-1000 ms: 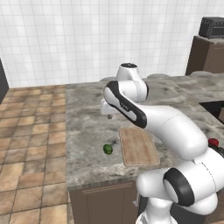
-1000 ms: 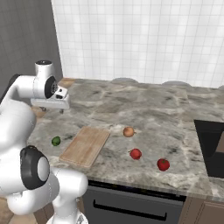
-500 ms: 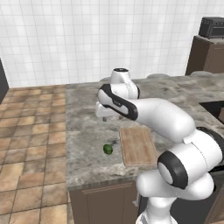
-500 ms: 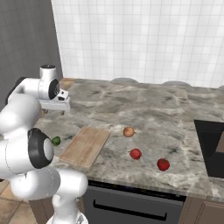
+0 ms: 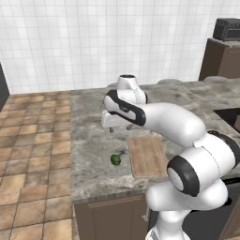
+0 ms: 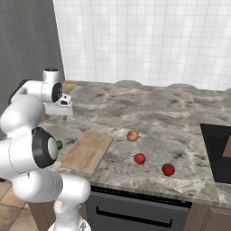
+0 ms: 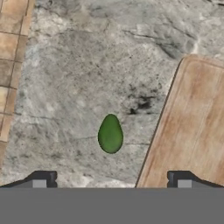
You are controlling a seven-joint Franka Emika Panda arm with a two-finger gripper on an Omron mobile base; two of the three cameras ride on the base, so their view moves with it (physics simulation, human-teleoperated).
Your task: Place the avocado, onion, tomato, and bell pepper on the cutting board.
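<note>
Claw spread wide, nothing between its tips, hanging above the table with the avocado lying below it, roughly centred between the two tips as I see it in the hand view. The avocado sits on bare stone just left of the cutting board, not touching it, and close to the near-left table edge. Main risk, in my judgement: it is a smooth oval lump lying on its side, so if I close off-centre or along its long axis it may squirt out; a nudge leftward could roll it off the edge onto the tiled floor. A descent that drifts right could also set one tip on the board's rim. Count: one avocado, one onion, one tomato, one bell pepper, one cutting board. The onion, tomato and pepper lie on the table right of the board, well apart from the claw; the board carries nothing yet, so all four transfers remain.
</note>
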